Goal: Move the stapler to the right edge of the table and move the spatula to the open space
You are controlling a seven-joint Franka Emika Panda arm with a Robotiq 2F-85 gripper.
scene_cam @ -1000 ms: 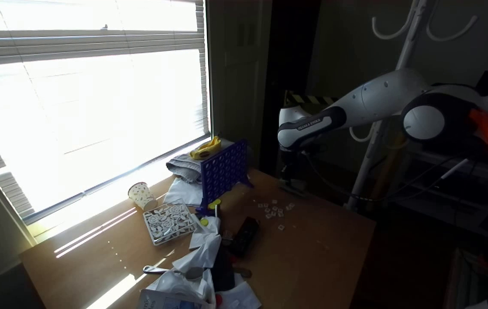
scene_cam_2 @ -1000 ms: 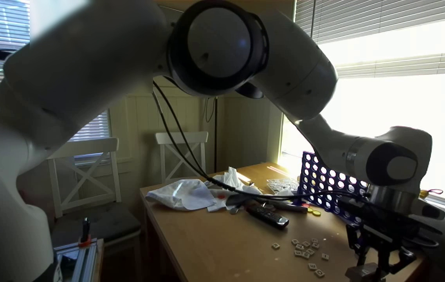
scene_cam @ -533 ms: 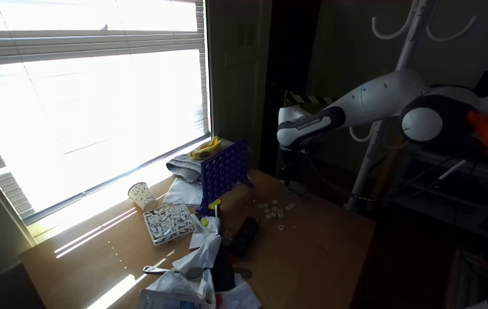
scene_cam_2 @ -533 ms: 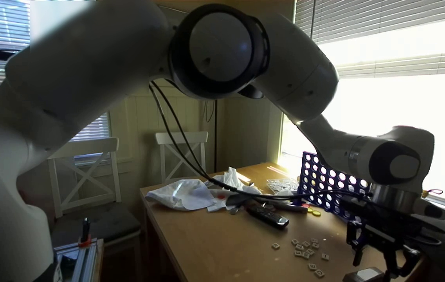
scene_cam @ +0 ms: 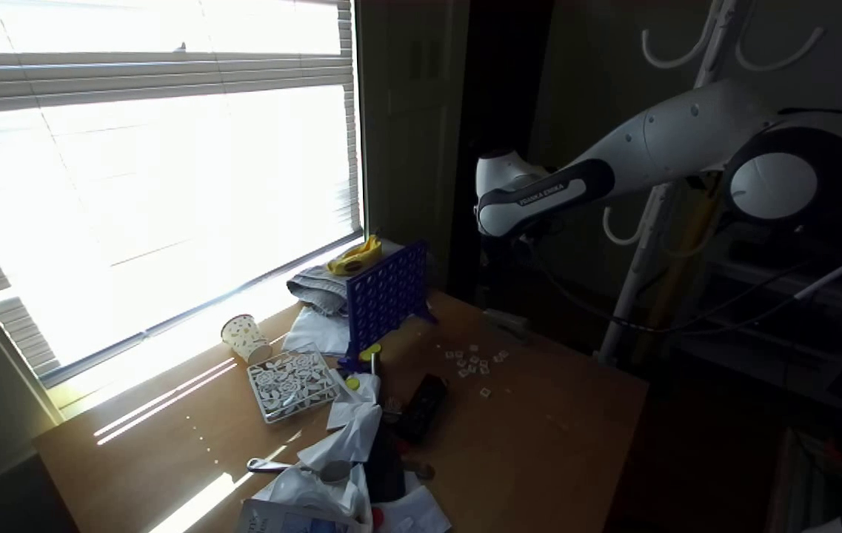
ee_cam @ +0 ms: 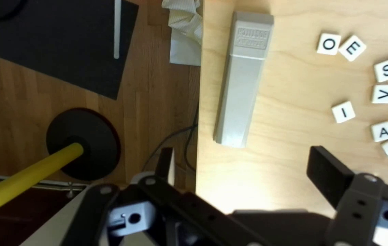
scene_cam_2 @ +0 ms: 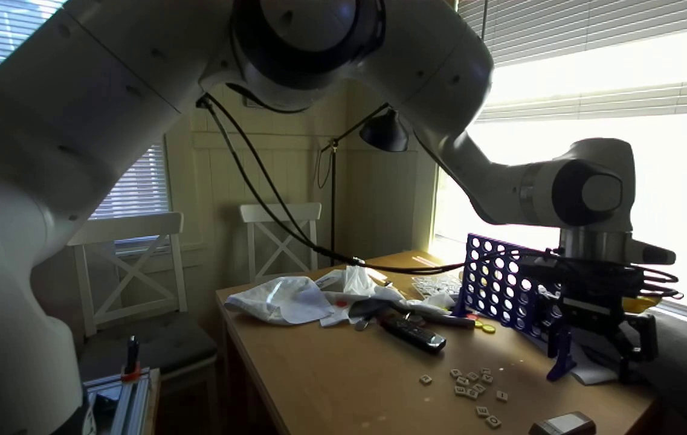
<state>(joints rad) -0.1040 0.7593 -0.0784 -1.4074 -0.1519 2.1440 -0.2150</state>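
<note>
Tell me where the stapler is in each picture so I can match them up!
In an exterior view: the stapler is small and dim, right of centre, by the far edge of the table.
In an exterior view: the stapler sits bottom right, partly cut off.
Wrist view: the stapler lies upper middle, beside the table edge.
Shared landmark: the white letter tiles, near it in all three.

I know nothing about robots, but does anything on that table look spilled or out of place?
Yes: letter tiles lie scattered at odd angles, as if spilled, near the grey stapler. In an exterior view, crumpled white material sits in an untidy heap on the table. I see no obvious damage.
</note>
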